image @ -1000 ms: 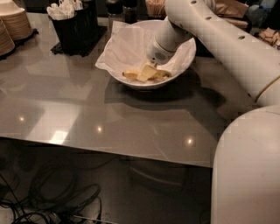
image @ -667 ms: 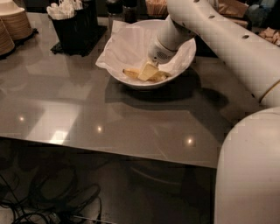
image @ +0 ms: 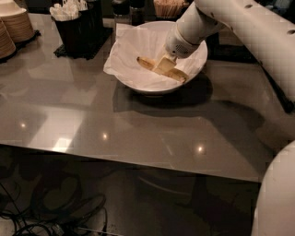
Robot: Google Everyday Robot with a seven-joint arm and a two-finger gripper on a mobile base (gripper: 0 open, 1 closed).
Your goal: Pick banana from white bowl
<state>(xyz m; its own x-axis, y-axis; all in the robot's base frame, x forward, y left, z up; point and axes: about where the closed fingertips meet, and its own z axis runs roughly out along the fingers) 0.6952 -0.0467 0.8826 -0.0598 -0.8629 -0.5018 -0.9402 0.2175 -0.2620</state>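
Note:
The white bowl [image: 138,85] stands at the back middle of the grey table, lined with crinkled white paper [image: 131,50]. The banana [image: 177,74], yellow with brownish marks, is inside it, running from upper left to lower right. My gripper [image: 164,65] reaches down from the white arm [image: 239,23] at the upper right into the bowl. It sits right at the banana's middle and holds it. The banana is being lifted within the bowl.
Stacked tan paper bowls [image: 14,27] stand at the far left. A black holder with white items [image: 76,25] is left of the bowl, and a basket [image: 168,7] behind it. The table's front edge [image: 138,161] has cables [image: 55,216] below. My white body [image: 276,203] fills the lower right.
The banana and gripper sit slightly higher in view than before. The gripper has risen, closed on the banana's middle; the banana has not visibly left the bowl.

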